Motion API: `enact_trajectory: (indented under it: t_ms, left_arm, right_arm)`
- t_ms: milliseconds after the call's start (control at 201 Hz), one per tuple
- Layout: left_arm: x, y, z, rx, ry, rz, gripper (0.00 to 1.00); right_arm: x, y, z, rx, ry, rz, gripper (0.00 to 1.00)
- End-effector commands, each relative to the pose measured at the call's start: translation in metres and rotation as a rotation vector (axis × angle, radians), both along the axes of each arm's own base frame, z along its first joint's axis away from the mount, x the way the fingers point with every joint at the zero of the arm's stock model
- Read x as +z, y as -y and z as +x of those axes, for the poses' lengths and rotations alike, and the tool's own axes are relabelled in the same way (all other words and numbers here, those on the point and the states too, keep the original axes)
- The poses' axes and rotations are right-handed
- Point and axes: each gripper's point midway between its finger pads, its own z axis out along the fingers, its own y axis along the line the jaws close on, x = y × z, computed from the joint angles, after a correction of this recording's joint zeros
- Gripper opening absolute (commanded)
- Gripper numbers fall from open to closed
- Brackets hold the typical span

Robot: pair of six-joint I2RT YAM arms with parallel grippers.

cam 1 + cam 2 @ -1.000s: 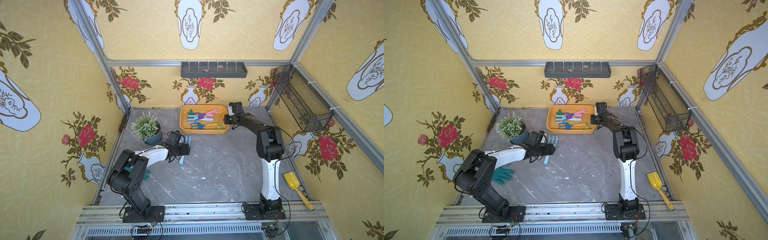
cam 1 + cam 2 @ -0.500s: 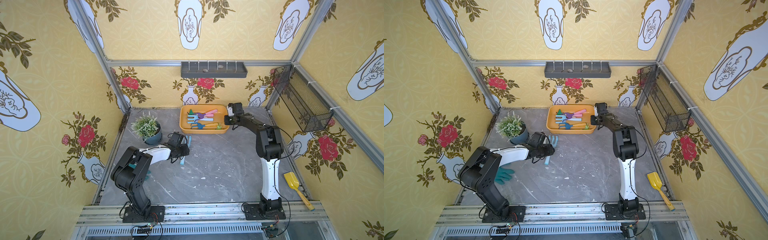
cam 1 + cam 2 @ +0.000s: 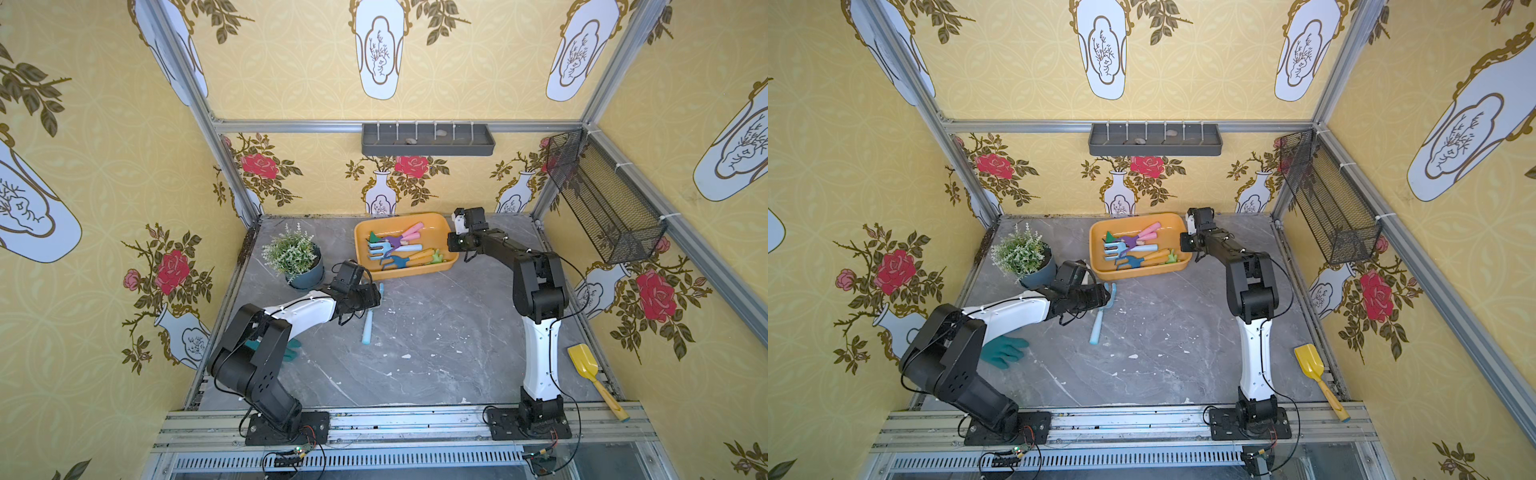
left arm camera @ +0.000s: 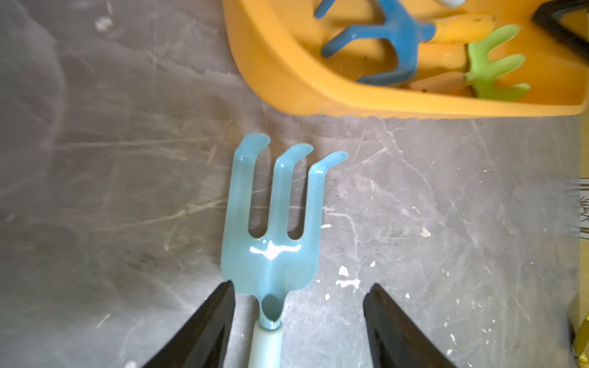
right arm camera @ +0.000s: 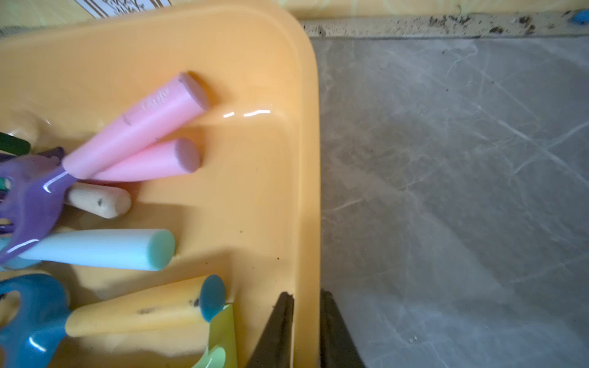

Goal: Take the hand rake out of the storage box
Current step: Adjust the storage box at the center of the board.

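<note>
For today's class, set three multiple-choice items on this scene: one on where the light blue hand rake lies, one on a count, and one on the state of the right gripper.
1. Where does the light blue hand rake lie?
A) flat on the table, outside the storage box
B) inside the storage box
C) propped upright against the storage box

2. How many prongs has the light blue hand rake?
A) two
B) three
C) five

3. What is the right gripper doing?
A) hanging open above the table
B) closed on the rake's handle
C) closed on the storage box's rim

Key:
1 A: the left wrist view shows it flat on the grey table, short of the box wall.
2 B: three curved prongs show in that view.
3 C: the right wrist view shows a finger on each side of the rim.
</note>
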Motion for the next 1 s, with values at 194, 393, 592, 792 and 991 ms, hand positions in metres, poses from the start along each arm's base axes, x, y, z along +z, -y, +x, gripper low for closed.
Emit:
enact_trajectory:
  t_ms: [194, 393, 592, 792, 991]
  left_arm:
    - [0.015, -0.022, 0.011, 0.010, 0.043, 0.084, 0.71]
    - [-0.002, -0.016, -0.005, -0.029, 0.004, 0.119, 0.79]
    - [-0.020, -0.005, -0.026, -0.077, -0.036, 0.178, 0.81]
    - [-0.041, -0.009, -0.028, -0.069, -0.082, 0.213, 0.72]
    - [-0.048, -0.006, -0.023, -0.065, -0.089, 0.222, 0.55]
  right_arm:
    - [0.003, 0.019, 0.000, -0.202, -0.054, 0.017, 0.22]
    - [0.000, 0.024, 0.002, -0.281, -0.055, 0.044, 0.10]
    - [-0.008, 0.020, 0.008, -0.281, -0.064, 0.054, 0.09]
    - [-0.005, 0.015, 0.006, -0.240, -0.061, 0.047, 0.10]
    - [-0.001, 0.013, 0.000, -0.220, -0.059, 0.052, 0.11]
